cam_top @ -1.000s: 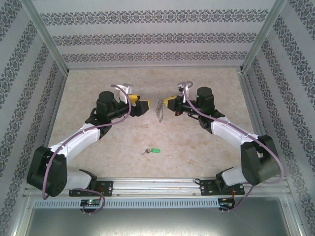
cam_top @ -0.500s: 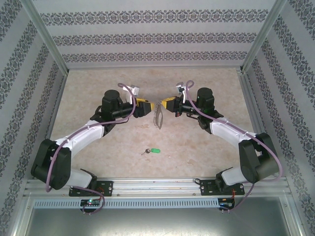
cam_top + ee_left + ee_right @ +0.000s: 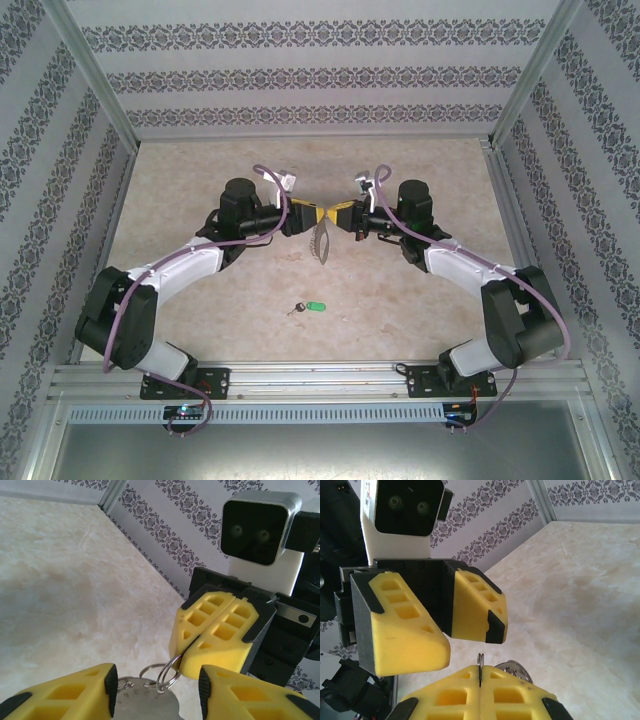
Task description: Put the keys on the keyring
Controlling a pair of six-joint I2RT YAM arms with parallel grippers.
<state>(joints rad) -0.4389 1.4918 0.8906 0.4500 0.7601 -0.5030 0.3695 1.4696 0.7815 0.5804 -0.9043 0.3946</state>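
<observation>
- Step in hand, as I judged it: steadying the keyring (image 3: 322, 240) in the air between both arms, before any threading.
- The left hand (image 3: 306, 214) had its fingers (image 3: 75, 692) partly spread on either side of the keyring's flat metal end. A gap showed on one side, so it pinched nothing.
- The keys (image 3: 305, 308), with their green tag, lay on the bench (image 3: 420, 320) nearer the front edge, well apart from both hands.
- The keyring dangled just below the two hands' tips.
- The right hand (image 3: 338, 213) was pressed together, pinching a thin wire ring of the keyring.
- The next move probably called for the left hand to clamp the keyring, freeing one hand to fetch the keys.
</observation>
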